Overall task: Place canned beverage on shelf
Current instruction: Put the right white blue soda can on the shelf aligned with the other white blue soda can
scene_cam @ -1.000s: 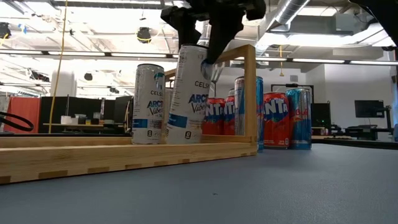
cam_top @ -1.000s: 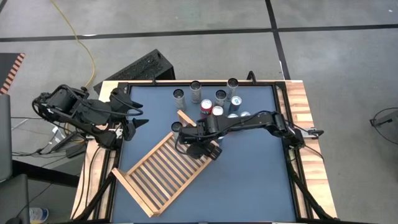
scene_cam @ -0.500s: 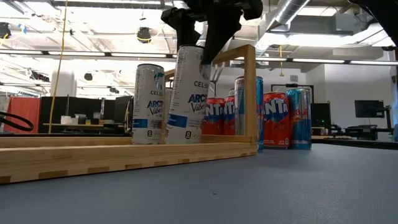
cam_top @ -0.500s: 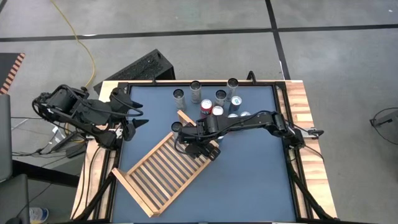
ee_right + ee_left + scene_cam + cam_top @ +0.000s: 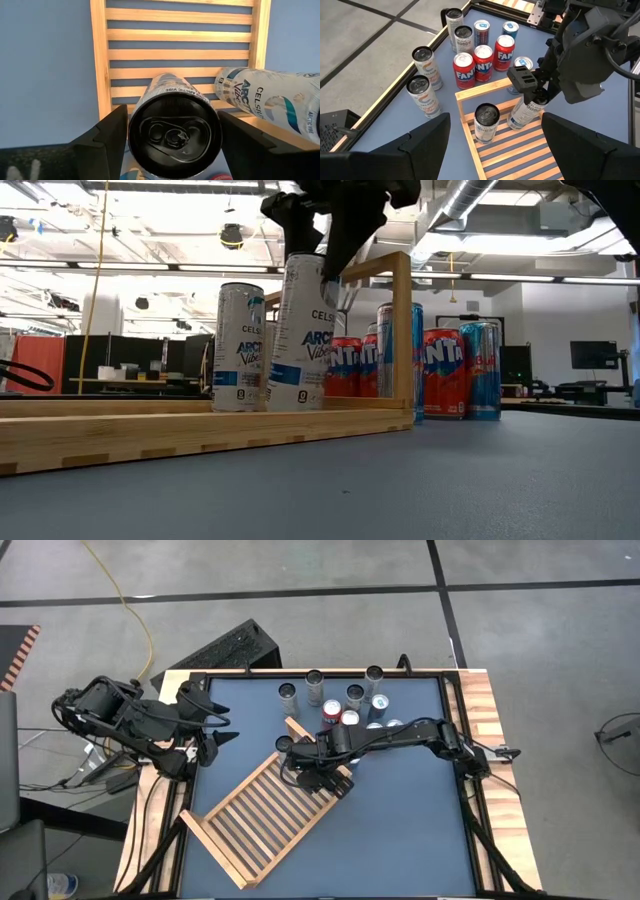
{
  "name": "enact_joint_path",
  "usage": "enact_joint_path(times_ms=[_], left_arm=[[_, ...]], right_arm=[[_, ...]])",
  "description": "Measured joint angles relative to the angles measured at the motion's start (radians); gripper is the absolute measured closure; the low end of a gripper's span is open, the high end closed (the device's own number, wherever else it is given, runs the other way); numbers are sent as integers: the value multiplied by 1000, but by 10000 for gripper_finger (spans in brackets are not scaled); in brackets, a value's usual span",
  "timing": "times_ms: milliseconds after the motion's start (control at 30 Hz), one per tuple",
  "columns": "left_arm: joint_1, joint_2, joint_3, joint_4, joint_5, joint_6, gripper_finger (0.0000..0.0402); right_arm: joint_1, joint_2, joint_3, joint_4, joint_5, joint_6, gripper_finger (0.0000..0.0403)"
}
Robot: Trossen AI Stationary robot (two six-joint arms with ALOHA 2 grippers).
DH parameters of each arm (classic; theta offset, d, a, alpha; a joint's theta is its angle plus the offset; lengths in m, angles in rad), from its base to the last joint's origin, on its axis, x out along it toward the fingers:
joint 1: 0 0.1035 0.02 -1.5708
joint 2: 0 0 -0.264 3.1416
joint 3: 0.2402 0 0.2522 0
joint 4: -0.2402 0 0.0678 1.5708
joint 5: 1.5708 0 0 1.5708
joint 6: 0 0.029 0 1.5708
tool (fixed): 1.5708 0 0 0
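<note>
On the near-left part of the table (image 5: 400,830) the slatted shelf (image 5: 262,817) lies flat and askew. At its far end the right gripper (image 5: 322,225) is part open around the top of a white Celsius "Arctic Vibe" can (image 5: 304,332), tilted, its base on the slats. A second Celsius can (image 5: 238,348) stands upright just left of it. Beyond the frame stand red Fanta cans (image 5: 484,61) and others. The left gripper (image 5: 222,724) waits at the table's left edge, fingers apart, empty.
</note>
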Motion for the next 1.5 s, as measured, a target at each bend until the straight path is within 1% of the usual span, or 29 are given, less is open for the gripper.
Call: enact_joint_path(times_ms=[500,900,1000,1167,1233,1300,1367,1500], left_arm=[[0,0,0,1,6,6,99],[0,0,0,-3,5,5,99],[0,0,0,-3,4,1,99],[0,0,0,-9,4,0,99],[0,0,0,-10,2,0,99],[0,0,0,-17,-5,0,99],[0,0,0,-18,-5,7,99],[0,0,0,-22,-5,10,99]], right_arm=[[0,-1,5,5,8,16,137],[0,-2,121,-5,9,17,137],[2,-12,129,-10,21,41,137],[15,-59,126,-71,19,139,142],[20,-77,126,-87,20,173,155],[28,-83,127,-102,20,186,180],[36,-79,126,-120,18,185,218],[36,-47,126,-131,-31,185,313]])
